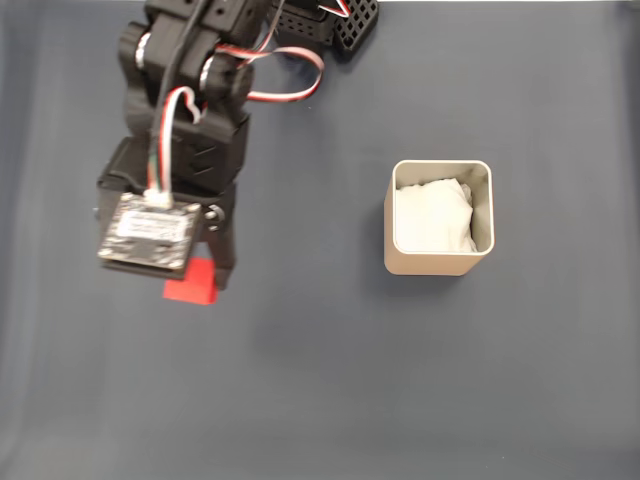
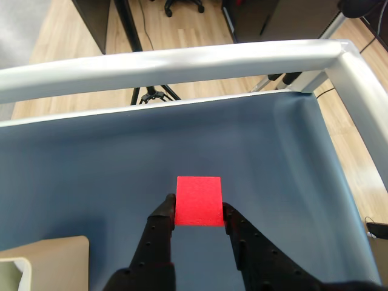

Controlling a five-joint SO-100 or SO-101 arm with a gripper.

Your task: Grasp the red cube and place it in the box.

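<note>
The red cube (image 1: 190,284) sits at the left of the dark blue mat, partly under the arm's wrist camera board. In the wrist view the red cube (image 2: 199,200) is held between both black fingertips (image 2: 168,206), which press against its left and right sides. My gripper (image 2: 199,210) is shut on it; in the fixed view my gripper (image 1: 198,274) points down at the cube. Whether the cube is off the mat I cannot tell. The beige box (image 1: 438,262) with white crumpled lining stands to the right, well apart from the cube; one corner of the box (image 2: 48,257) appears at the lower left of the wrist view.
A black perforated part (image 1: 355,25) lies at the top edge near the arm's base. The mat (image 1: 400,380) is bare below and between cube and box. A raised white table rim (image 2: 182,60) borders the mat ahead of the gripper, with wooden floor beyond.
</note>
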